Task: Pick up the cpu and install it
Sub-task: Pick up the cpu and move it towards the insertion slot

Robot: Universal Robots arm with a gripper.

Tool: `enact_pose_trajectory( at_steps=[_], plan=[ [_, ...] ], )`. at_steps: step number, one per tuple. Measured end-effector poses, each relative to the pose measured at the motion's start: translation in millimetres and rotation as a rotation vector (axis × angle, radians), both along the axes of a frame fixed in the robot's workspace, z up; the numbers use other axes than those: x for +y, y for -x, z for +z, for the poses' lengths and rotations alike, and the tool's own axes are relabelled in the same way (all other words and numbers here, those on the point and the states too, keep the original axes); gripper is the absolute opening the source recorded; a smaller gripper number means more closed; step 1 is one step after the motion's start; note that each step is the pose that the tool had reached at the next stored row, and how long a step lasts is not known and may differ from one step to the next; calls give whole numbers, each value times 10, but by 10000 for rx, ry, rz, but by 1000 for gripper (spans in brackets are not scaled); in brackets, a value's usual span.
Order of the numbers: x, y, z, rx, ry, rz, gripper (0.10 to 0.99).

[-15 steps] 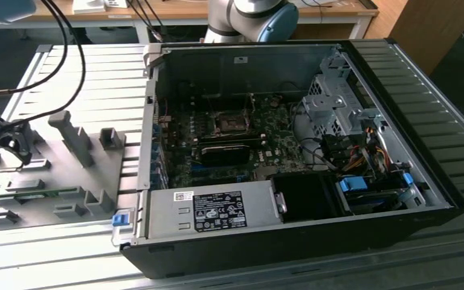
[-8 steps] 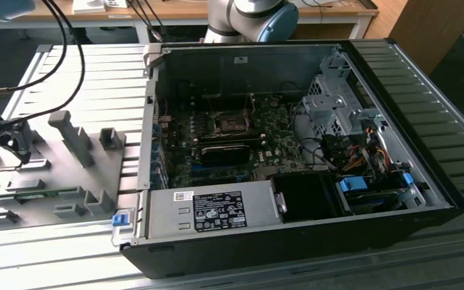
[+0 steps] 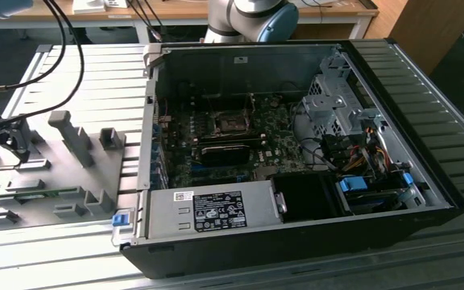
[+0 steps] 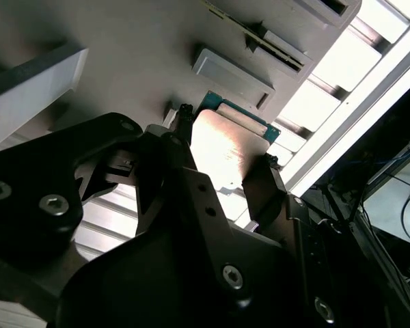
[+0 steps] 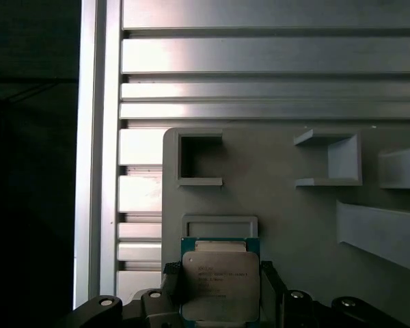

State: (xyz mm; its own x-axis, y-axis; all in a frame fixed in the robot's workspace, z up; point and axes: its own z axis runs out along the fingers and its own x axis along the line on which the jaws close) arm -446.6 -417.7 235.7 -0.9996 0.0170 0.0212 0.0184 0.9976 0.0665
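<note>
An open computer case [image 3: 240,66] is lying on a slatted table [image 3: 79,72]. A grey fixture plate [image 3: 58,178] is sitting beside the case, toward the exterior view's left. The gripper [image 4: 224,154] is hovering over that plate, its fingers [image 4: 260,184] pressing against two opposite edges of the cpu [image 5: 221,280]. The socket [image 3: 234,125] is waiting well apart, toward the exterior view's right, inside the case.

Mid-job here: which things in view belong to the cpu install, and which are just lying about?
Job in hand:
- the cpu, gripped in the hand over the grey fixture
- the socket on the motherboard in the open case

Lying about:
- power supply
- drive cage
- blue clip beside the case
- upright fixture blocks
</note>
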Motion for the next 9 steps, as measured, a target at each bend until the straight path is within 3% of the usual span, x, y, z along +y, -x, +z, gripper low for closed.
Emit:
enact_pose_trajectory(
  at_steps=[9],
  plan=[
    [0,0,42,1,1,0,545]
  ],
)
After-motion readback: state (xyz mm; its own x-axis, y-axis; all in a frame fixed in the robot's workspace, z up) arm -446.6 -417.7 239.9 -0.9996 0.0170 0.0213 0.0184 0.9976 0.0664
